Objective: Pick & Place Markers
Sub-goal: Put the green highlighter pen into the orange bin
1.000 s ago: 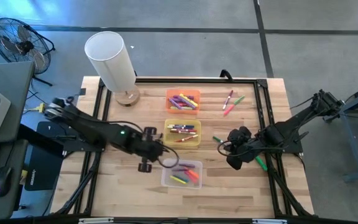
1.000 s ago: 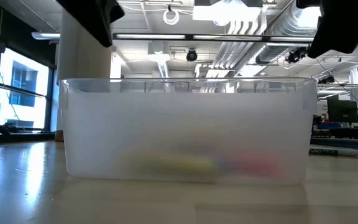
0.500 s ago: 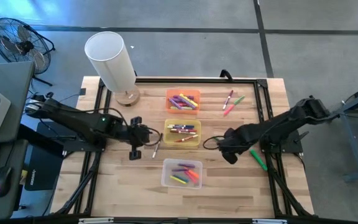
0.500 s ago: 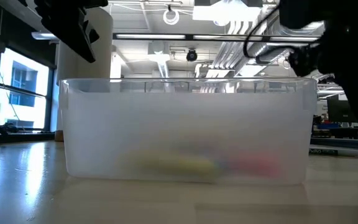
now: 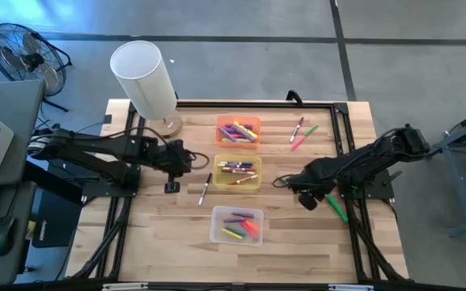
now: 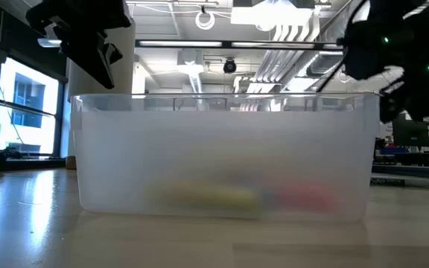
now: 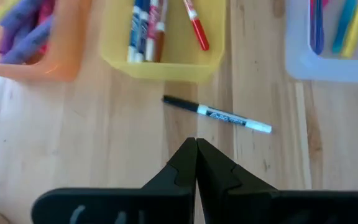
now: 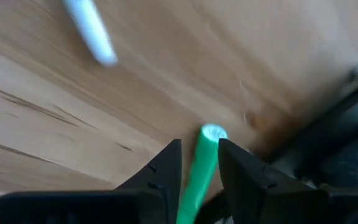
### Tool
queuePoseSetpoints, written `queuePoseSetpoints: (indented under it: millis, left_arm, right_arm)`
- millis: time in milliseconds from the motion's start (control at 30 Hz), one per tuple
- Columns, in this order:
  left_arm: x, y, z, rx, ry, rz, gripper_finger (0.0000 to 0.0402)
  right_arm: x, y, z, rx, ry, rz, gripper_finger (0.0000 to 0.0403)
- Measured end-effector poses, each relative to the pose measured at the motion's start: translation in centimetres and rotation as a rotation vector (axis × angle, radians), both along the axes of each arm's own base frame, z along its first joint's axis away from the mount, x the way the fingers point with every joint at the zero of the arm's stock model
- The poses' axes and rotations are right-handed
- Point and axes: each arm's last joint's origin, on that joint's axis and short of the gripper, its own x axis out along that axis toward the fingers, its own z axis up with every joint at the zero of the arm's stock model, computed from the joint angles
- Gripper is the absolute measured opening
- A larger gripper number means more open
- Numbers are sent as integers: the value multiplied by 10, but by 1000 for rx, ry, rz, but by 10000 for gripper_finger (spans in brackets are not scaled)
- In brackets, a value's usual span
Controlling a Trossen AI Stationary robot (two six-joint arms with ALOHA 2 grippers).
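Evidently the step in hand is a pickup by the right hand [image 8: 196,163]: its fingers stand a little apart with a green marker [image 8: 199,167] between them, on the worktop [image 5: 160,242] well to the right of the yellow bin [image 5: 238,174]. Whether they already grip it I cannot tell. The next move, as I judge it, calls for pinching that marker firmly, lifting it clear and carrying it to a bin.

The left hand [image 7: 196,163] is pressed shut and empty, left of the yellow bin; a black-capped white marker [image 5: 205,190] lies loose just beside that bin's left edge.

Counted: three bins, orange [image 5: 239,130] behind the yellow one and clear [image 5: 238,225] in front; three or four loose markers [image 5: 300,133] behind and right of it; binned markers too overlapped to count.
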Motion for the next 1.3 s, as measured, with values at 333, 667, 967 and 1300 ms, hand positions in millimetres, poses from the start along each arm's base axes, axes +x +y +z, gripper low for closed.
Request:
queuePoseSetpoints:
  millis: [333,667,967,1300]
  left_arm:
    - [-15,13,-5,-59,-105,62,0]
    - [-27,12,3,-70,-131,88,0]
    - [-68,13,18,-5,-325,160,0]
    - [-85,13,22,-31,-410,179,0]
  right_arm:
    - [-27,0,-39,158,40,-57,112]
    - [-17,1,-37,117,-25,-114,63]
    - [47,-7,35,-155,-369,-76,63]
    - [132,-78,168,-695,-1017,62,63]
